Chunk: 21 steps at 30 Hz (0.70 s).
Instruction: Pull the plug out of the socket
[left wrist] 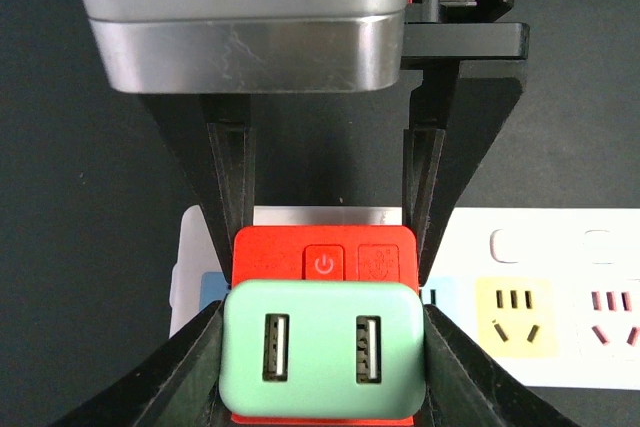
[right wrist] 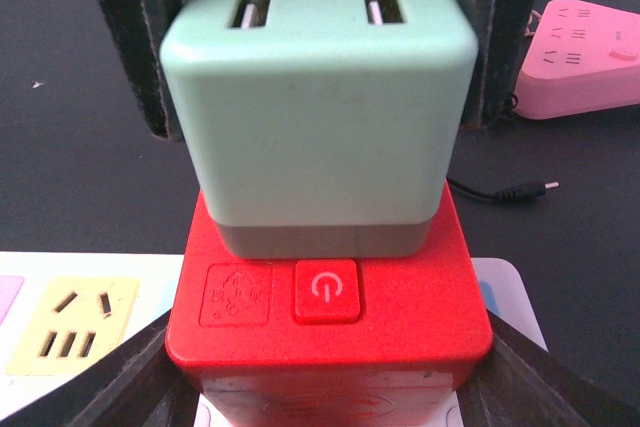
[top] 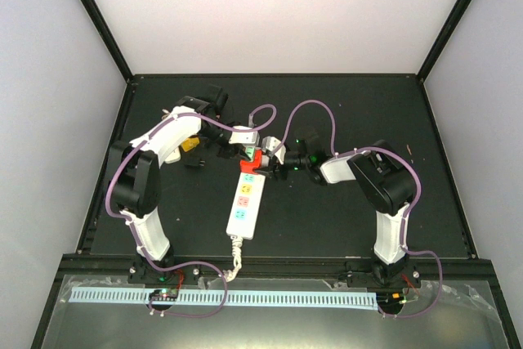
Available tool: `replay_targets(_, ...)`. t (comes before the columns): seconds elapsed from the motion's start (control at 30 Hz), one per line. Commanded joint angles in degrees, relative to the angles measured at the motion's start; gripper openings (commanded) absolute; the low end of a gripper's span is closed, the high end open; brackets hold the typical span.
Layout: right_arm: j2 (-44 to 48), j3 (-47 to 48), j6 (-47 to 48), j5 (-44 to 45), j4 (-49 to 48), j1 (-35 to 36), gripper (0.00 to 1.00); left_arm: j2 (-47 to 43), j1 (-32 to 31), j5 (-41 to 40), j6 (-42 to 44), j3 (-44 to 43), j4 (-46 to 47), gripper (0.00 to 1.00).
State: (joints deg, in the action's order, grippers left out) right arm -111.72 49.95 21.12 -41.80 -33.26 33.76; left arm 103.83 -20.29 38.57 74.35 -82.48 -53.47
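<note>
Power strip (top: pixel 243 206), white with pastel outlets, lies lengthwise on the black counter (top: pixel 351 218) between the two arms, its bundled cord (top: pixel 236 261) at the near end. At its far end a red plug (left wrist: pixel 270 255) with a power button sits in the strip, and a green charger (left wrist: pixel 322 347) with two USB ports sits on top of it. The left gripper (left wrist: pixel 322 325) is narrowed onto the green charger, a finger against each side. The right gripper (right wrist: pixel 330 337) clamps the red plug lower down, from the opposite direction. Beyond them a pink power strip (right wrist: pixel 585 57) and a thin black cable (right wrist: pixel 500 192) lie on the counter.
</note>
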Motion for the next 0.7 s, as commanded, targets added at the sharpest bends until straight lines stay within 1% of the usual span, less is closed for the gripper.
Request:
replay_targets(0.0,-2.18,-1.25,0.93,1.03,4.08,0.08,0.01,-1.08,-0.24,5.27,0.05,-4.40,-3.11,0.20)
replay_targets(0.67,-2.18,-1.11,0.68,1.03,4.16,0.03,0.01,-3.30,-0.27,6.35,0.35,-3.08,-2.64,0.19)
